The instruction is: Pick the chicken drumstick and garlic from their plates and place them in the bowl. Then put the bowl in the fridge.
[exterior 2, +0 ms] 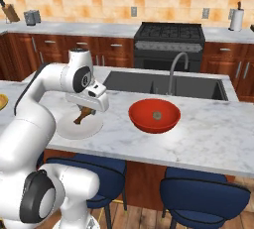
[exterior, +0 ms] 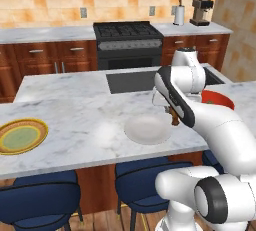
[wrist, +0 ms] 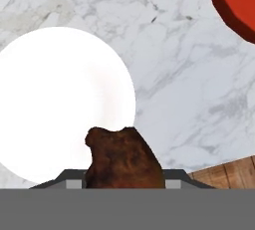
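A brown, bumpy chicken drumstick [wrist: 124, 157] is held in the tool [exterior 2: 85, 110], whose two fingers are closed partway around its thick end. The thin bone end [exterior 2: 79, 120] hangs down, lifted just above the plain white plate [exterior 2: 77, 129]. The white plate is round, flat and smooth, and it is seen on the tabletop [exterior 2: 208, 139] below the meat. The tabletop is made of pale marble with grey veins.

A wide, shiny red bowl [exterior 2: 154, 116] is set on the tabletop, near the white plate and to its right in the right base view. A tiny round grey-brown garlic [exterior 2: 157, 115] is seen in the middle of the bowl.

A second round plate [exterior: 22, 136], green inside with a yellow-orange rim, is seen far along the tabletop, well apart from the white one.
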Motion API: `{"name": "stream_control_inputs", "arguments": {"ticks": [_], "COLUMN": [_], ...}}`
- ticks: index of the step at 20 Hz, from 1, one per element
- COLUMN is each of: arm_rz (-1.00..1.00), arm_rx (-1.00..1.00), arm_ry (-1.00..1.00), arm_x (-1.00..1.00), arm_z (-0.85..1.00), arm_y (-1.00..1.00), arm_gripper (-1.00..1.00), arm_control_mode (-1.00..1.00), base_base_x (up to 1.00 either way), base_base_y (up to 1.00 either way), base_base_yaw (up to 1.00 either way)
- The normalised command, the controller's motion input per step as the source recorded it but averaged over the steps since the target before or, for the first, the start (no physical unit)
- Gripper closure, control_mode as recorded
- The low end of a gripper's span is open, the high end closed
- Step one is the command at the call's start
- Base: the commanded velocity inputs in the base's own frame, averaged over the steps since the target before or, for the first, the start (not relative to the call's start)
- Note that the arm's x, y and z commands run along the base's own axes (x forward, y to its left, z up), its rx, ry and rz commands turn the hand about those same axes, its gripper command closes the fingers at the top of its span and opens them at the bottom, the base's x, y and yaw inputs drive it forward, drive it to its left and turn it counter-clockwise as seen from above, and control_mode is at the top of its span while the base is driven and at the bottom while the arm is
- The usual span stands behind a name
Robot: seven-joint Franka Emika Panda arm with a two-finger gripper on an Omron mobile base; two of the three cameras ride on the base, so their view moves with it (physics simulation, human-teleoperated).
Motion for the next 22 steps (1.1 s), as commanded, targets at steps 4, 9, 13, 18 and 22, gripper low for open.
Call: {"name": "stream_control_inputs", "arguments": {"ticks": [4, 9, 13, 18, 22], "arm_rz": [0.0, 0.09, 0.06, 0.11, 0.15], "arm_rx": [0.0, 0.03, 0.03, 0.02, 0.0], "arm_ry": [0.0, 0.01, 0.19, 0.01, -0.07], "arm_x": [0.01, 0.22, 0.34, 0.25, 0.2], "arm_z": [0.0, 0.04, 0.2, 0.17, 0.05], "arm_y": [0.0, -0.3, -0.57, -0.56, -0.56], "arm_gripper": [1.0, 1.0, 1.0, 1.0, 1.0], "arm_control_mode": [-1.0, -1.0, -1.0, -1.0, -1.0], "base_base_x": [0.0, 0.0, 0.0, 0.0, 0.0], "base_base_y": [0.0, 0.0, 0.0, 0.0, 0.0], "base_base_yaw": [0.0, 0.0, 0.0, 0.0, 0.0]}}
